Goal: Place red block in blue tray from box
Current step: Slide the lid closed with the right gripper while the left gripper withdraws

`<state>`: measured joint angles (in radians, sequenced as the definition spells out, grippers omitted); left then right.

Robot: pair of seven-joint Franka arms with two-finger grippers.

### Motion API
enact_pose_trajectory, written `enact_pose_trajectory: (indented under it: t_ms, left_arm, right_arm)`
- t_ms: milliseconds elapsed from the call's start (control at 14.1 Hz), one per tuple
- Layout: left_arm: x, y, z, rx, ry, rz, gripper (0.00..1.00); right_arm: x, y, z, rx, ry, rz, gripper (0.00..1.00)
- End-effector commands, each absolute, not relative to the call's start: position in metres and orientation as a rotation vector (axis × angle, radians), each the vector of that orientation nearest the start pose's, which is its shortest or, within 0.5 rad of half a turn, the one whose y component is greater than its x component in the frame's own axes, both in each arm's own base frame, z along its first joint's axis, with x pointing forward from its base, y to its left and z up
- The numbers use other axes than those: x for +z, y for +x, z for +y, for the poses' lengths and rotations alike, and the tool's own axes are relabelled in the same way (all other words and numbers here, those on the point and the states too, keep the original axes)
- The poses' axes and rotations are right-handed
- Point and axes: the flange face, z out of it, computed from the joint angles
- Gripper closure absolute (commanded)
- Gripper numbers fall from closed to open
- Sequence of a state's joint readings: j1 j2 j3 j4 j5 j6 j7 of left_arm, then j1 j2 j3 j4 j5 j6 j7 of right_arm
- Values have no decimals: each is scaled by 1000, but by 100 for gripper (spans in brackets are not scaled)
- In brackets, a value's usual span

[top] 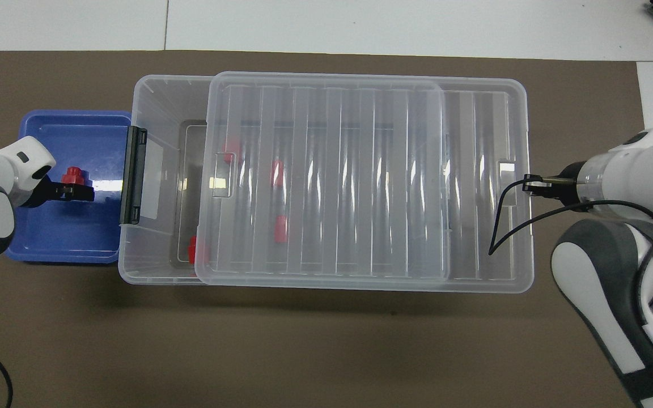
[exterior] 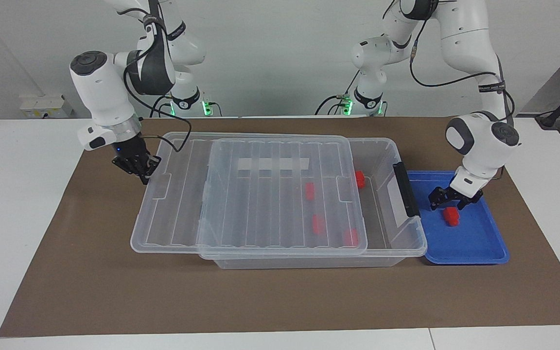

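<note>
Facing view: left gripper (exterior: 451,201) spread just above the red block (exterior: 451,216) lying in the blue tray (exterior: 484,243).
Right gripper (exterior: 143,171), fingertips pressed together, seemingly touches the lid (exterior: 260,194) edge on the box (exterior: 401,243).

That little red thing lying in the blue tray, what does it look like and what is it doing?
The red block is a small, bright red piece that looks like plastic, stepped in shape with a narrower knob on a wider body. It lies on the floor of the blue tray, near the middle, clear of the rim. The left gripper hangs right above it with its jaws open, so nothing grips it; whether a fingertip brushes it cannot be told.
</note>
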<state>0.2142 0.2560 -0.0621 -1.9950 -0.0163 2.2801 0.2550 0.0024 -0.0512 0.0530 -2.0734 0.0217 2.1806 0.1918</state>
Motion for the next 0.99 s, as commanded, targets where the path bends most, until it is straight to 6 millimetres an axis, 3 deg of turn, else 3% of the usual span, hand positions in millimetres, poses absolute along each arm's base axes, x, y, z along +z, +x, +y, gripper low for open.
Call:
enact_pose_trajectory:
  t_ms: [0,142,284,497,568,922]
  left_arm:
    - [413,590,90,30,-3150,159,0]
    - [465,577,88,48,-3149,159,0]
    - [522,564,90,57,-3146,148,0]
    - [590,526,83,7,-3133,149,0]
    - [598,516,78,22,-3132,163,0]
    - [596,515,69,31,-3132,189,0]
  right_arm:
    - [469,542,64,-248,-3068,173,100]
    - [470,536,96,-241,-3062,131,100]
    - [471,533,115,-247,-3054,140,100]
    - [471,531,127,-256,-3052,104,100]
    - [471,530,131,-259,-3050,96,100]
    - [472,531,141,-285,-3042,66,100]
